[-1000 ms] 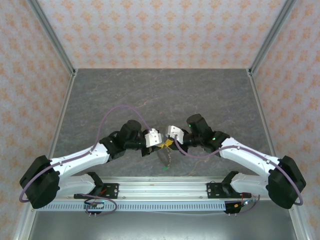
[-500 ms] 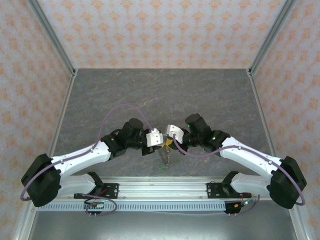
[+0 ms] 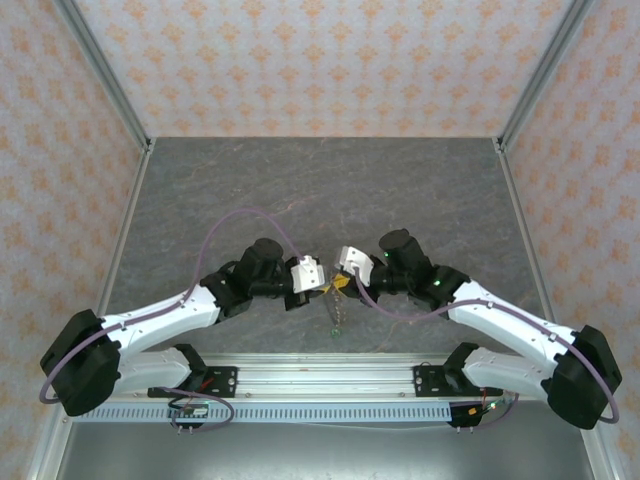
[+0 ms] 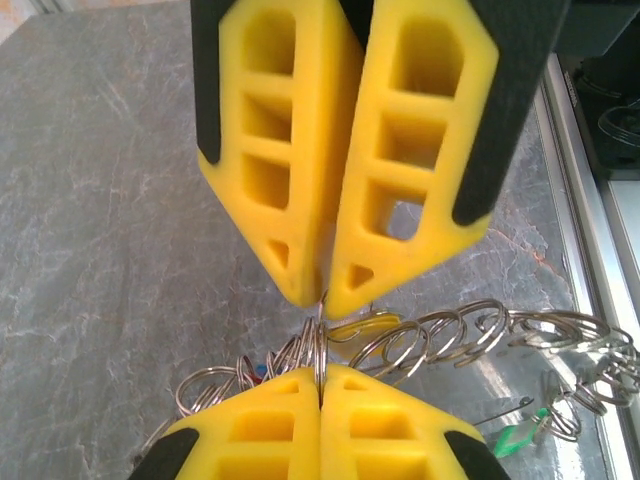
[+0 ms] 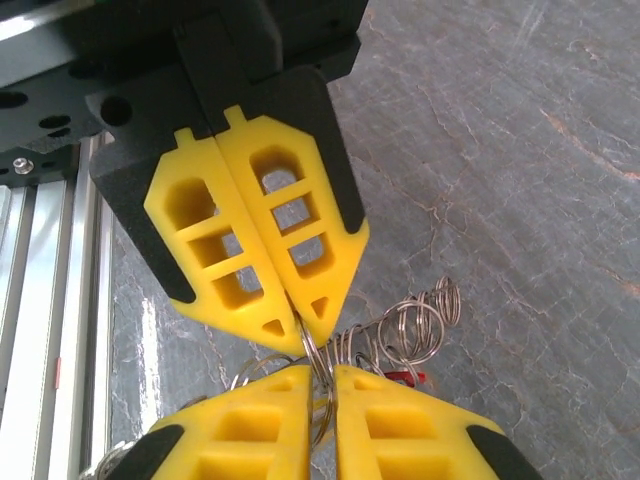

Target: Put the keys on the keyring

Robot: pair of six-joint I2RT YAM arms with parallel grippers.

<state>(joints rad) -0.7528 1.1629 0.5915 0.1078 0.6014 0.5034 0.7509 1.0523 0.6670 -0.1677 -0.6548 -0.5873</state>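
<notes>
Two end effectors are meeting tip to tip above the near middle of the counter (image 3: 300, 190), left end effector (image 4: 320, 385) pinching the keyring and right end effector (image 5: 327, 372) slightly open around its wire, loops hanging over the counter, green key (image 4: 520, 437) dangling among them.

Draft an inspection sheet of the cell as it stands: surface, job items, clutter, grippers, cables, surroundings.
Surface: grey marbled table, no spills or marks seen.
Job's things: keyring, a string of linked wire rings, is held up between the two grippers, with its slack hanging toward the table. A green-headed key is at its far end and a red-headed key sits among the rings. Cannot tell whether either is threaded.
Clutter: nothing seen.
Grippers: left gripper and right gripper meet tip to tip, the left shut on a ring, the right slightly open.
Cables: left purple cable arcs over its arm and right purple cable runs along its arm. No snag seen.
Surroundings: patterned walls; aluminium rail at the near edge.
</notes>
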